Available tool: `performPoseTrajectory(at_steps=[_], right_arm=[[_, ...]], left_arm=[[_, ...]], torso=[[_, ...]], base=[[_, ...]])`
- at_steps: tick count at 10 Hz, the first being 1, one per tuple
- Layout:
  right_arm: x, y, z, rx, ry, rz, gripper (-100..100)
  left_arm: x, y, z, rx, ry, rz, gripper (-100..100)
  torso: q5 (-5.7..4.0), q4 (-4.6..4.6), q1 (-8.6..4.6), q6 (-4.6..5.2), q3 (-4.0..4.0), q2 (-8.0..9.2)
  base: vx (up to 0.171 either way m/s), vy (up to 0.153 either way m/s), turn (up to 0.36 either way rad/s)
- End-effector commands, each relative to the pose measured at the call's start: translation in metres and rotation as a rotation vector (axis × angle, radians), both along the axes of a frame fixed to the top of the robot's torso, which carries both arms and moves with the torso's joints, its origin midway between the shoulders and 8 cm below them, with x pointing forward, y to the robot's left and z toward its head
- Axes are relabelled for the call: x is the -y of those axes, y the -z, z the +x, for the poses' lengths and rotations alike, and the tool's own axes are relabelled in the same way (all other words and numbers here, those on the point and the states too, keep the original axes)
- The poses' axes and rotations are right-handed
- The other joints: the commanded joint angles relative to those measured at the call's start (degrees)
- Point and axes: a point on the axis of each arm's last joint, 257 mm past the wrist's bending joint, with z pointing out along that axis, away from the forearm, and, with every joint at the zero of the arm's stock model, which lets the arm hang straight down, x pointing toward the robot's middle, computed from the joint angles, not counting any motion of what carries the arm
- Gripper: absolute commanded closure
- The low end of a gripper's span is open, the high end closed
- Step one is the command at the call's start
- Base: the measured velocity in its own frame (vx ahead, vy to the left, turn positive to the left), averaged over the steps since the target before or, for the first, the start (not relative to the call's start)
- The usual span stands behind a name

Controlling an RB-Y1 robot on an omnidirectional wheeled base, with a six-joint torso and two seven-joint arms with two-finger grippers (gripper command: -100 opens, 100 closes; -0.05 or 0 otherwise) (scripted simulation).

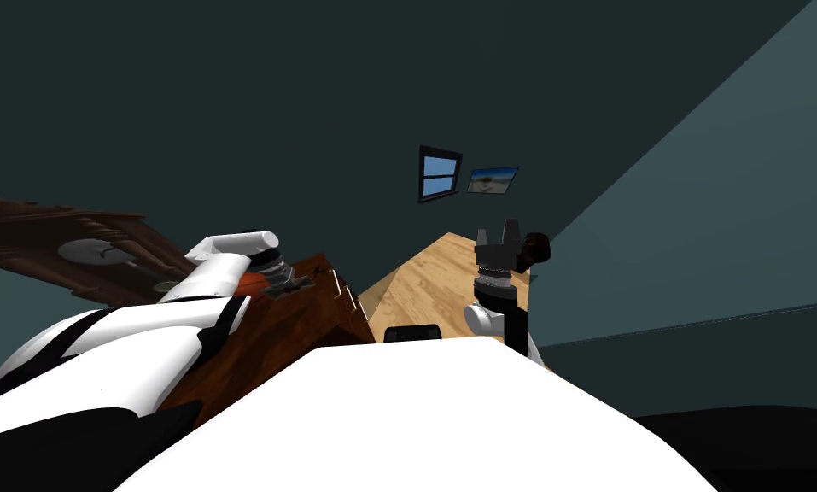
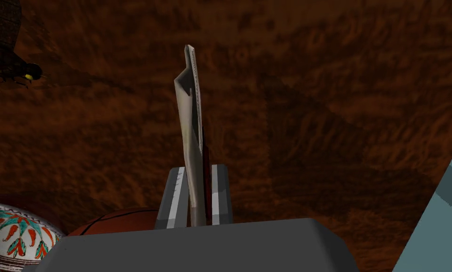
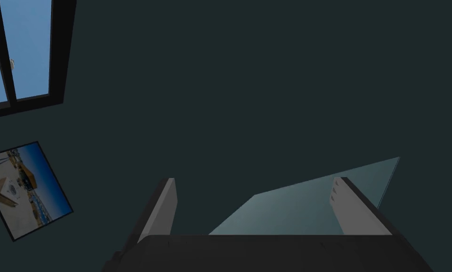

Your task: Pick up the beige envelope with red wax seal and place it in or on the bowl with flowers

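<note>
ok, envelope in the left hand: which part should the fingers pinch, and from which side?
Pinch one end across its two flat faces, coming in edge-on. The envelope is thin, so only the faces give a hold. The left gripper has it so: shut on the near end, red seal against one finger, the rest sticking out, slightly bent.

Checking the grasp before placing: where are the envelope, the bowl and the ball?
envelope (image 2: 190, 123), left wrist view, on its thin edge, midway up.
bowl (image 2: 12, 233), left wrist view, on its painted part.
ball (image 2: 121, 221), left wrist view, on its orange top.
</note>
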Motion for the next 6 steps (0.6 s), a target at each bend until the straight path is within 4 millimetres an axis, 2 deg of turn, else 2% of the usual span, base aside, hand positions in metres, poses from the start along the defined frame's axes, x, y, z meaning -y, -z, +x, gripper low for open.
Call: performPoseTrajectory(at_steps=[1,6], right_arm=[[0.000,0.000,0.000,0.000,0.000,0.000,0],[0.000,0.000,0.000,0.000,0.000,0.000,0]], left_arm=[[-0.008,-0.005,-0.004,-0.007,0.031,0.006,100],[-0.022,-0.014,-0.014,-0.021,0.089,0.015,100]], torso=[[0.00,0.00,0.00,0.00,0.00,0.00],[0.02,0.02,0.12,-0.16,0.04,0.05]], base=[[0.136,-0.037,0.133],[0.120,-0.028,0.148]])
